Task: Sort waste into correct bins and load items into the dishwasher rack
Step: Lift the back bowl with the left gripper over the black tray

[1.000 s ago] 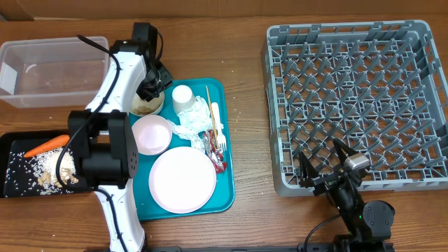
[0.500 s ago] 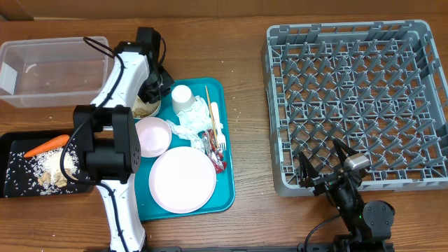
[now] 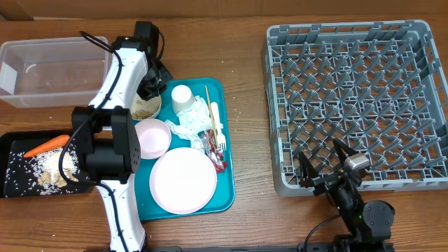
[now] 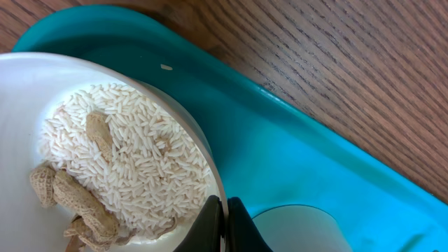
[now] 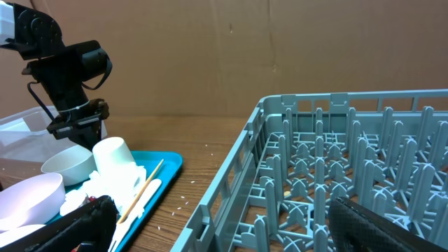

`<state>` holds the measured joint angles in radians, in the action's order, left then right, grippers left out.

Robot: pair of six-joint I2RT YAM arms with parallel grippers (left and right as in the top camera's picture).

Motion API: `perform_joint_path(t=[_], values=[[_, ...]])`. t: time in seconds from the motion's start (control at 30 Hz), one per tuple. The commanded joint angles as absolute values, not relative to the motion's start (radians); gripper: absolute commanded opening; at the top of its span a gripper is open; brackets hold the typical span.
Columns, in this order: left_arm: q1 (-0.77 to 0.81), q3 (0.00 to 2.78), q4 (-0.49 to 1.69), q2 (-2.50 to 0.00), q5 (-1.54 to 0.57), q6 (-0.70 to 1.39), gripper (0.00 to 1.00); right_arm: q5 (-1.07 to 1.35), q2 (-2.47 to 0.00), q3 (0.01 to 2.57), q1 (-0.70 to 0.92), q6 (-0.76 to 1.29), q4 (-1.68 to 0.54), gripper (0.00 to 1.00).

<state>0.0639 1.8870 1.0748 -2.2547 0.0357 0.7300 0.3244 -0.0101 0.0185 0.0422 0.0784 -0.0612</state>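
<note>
Right gripper (image 3: pixel 323 162): jaws spread wide, holding nothing, at the near right, just at the near edge of the dishwasher rack (image 3: pixel 350 98).
Plate (image 3: pixel 183 179): pale pink, flat on the near end of the teal tray (image 3: pixel 227 192).
Black tray (image 3: pixel 14 150): near left, beside the teal tray; holds the carrot piece (image 3: pixel 45 145) and beige grains (image 3: pixel 49 168).
Empty bowl (image 3: pixel 152 136): on the teal tray, just beyond the plate, left side.
Red wrapper (image 3: pixel 213 150): right of the empty bowl, at the near end of the fork (image 3: pixel 218 126).
Napkins (image 3: pixel 192 120): crumpled mid-tray, beside the fork and the wooden stick (image 3: pixel 208 105).
Cup (image 3: pixel 183 96): upside down at the tray's far end.
Food bowl (image 4: pixel 70 70): far left corner of the teal tray, holding rice and peanut shells (image 4: pixel 119 161).
Left gripper (image 4: pixel 225 222): fingers pinched narrowly on the food bowl's rim, one inside and one outside.
Clear tub (image 3: pixel 52 70): far left, on the table.
Dishwasher rack: right side of the table, no dishes in it.
</note>
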Motion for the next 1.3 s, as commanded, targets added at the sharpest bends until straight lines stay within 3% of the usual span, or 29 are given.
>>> perform_joint_path(t=[0.0,0.77,1.1,1.27], values=[[0.059,1.9,1.078,-2.26,0.033,0.729,0.04,0.315,-0.003,0.008,0.049,0.081,-0.055,1.0],[0.043,2.404,1.493,-2.255,0.007,0.676,0.04,0.315,-0.003,0.008,0.049,0.081,-0.056,1.0],[-0.129,2.553,1.69,-2.188,-0.011,0.625,0.04,0.315,-0.003,0.008,0.049,0.081,-0.056,1.0],[-0.249,2.552,1.69,-2.175,-0.203,0.53,0.04,0.315,-0.003,0.008,0.049,0.081,-0.056,1.0]])
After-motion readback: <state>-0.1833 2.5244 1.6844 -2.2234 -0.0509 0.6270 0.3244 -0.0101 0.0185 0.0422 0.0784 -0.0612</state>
